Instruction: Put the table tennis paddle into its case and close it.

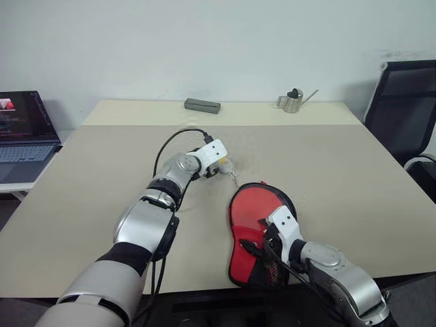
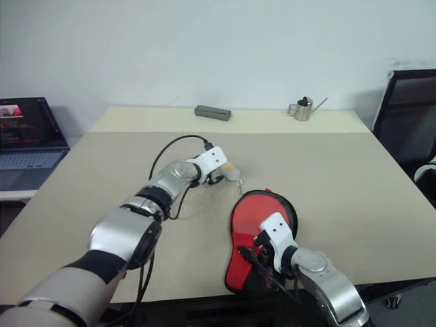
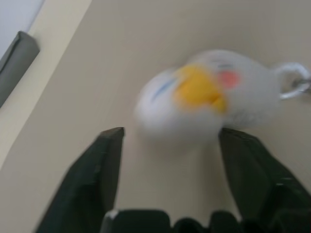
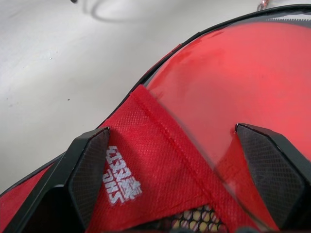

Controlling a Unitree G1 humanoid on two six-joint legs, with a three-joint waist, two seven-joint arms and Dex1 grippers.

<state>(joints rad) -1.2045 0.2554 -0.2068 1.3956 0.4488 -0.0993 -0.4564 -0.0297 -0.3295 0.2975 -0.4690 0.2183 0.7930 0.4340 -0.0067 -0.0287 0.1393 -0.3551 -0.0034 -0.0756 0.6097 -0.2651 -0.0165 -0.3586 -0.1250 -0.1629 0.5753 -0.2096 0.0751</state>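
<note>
The case [image 1: 253, 211] lies flat near the table's front edge, red-faced with a black rim and a mesh pocket at its near end. My right gripper [image 4: 172, 128] hovers open just over the case's red panel with the white logo [image 4: 124, 182], nothing between its fingers. A glossy red surface [image 4: 243, 73] shows beside that panel. The paddle is hidden; I cannot tell it from the case's face. A small white charm [image 3: 209, 92] with a yellow and pink face lies on the table beyond the case's far end. My left gripper [image 1: 219, 169] stands open just short of the charm, apart from it.
At the back of the table sit a grey block [image 1: 202, 105] and a small metal watering can [image 1: 293, 100]. An open laptop [image 1: 24, 129] rests on a side table at the left. A black chair [image 1: 409, 109] stands at the right.
</note>
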